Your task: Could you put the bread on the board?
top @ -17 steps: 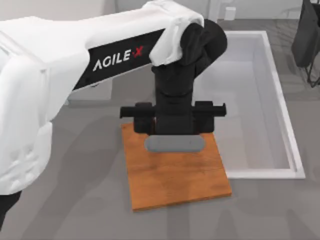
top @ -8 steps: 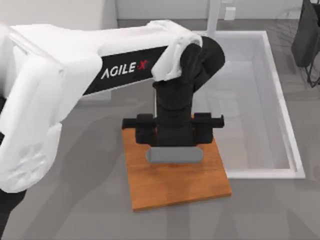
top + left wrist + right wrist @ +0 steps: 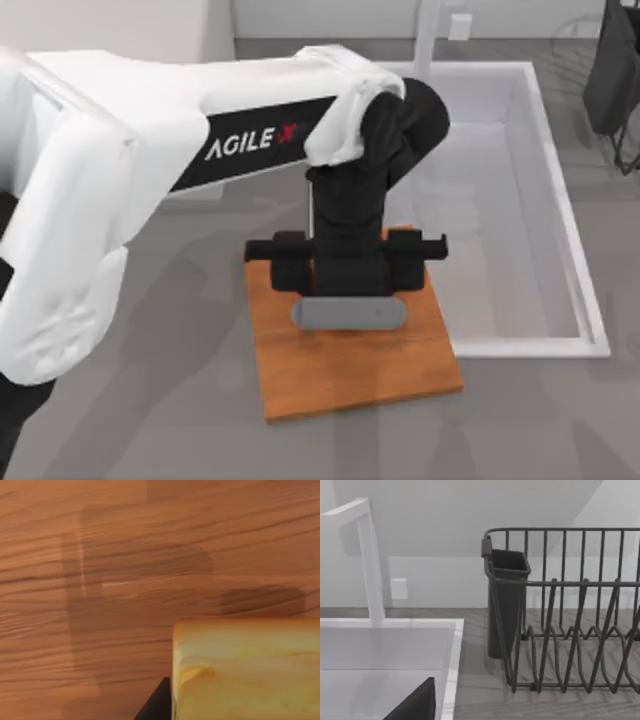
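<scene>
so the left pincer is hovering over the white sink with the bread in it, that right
Not quite. The left pincer is over the board, not the white sink, as the top view shows. The left wrist view shows the bread close above the board's wood grain.

One board (image 3: 350, 370), one bread (image 3: 250, 670) piece, one white sink basin (image 3: 560, 250), one faucet (image 3: 367, 560), one dark wire dish rack (image 3: 570, 610) holding one cup-shaped holder (image 3: 506, 605).

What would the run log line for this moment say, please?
left gripper: over the board, bread close above the wood | right arm: parked by the sink and dish rack | step: placing
</scene>
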Robot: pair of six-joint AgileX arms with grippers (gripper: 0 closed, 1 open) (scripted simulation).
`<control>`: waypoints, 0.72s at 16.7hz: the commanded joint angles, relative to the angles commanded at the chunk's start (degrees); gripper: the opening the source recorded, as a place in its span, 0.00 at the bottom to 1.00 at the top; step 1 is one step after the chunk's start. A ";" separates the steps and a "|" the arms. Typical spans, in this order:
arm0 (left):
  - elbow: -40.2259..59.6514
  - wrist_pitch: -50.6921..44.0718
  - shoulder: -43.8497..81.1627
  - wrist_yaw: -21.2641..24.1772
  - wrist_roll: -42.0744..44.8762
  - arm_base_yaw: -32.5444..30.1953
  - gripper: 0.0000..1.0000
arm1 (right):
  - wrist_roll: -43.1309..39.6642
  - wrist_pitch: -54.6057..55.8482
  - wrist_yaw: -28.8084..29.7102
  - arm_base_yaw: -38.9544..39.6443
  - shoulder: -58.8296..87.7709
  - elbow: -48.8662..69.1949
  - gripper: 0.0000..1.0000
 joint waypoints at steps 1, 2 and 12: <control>0.00 0.00 0.00 0.00 0.00 0.00 0.38 | 0.00 0.00 0.00 0.00 0.00 0.00 1.00; 0.00 0.00 0.00 0.00 0.00 0.00 0.45 | 0.00 0.00 0.00 0.00 0.00 0.00 1.00; 0.00 0.00 0.00 0.00 0.00 0.00 1.00 | 0.00 0.00 0.00 0.00 0.00 0.00 1.00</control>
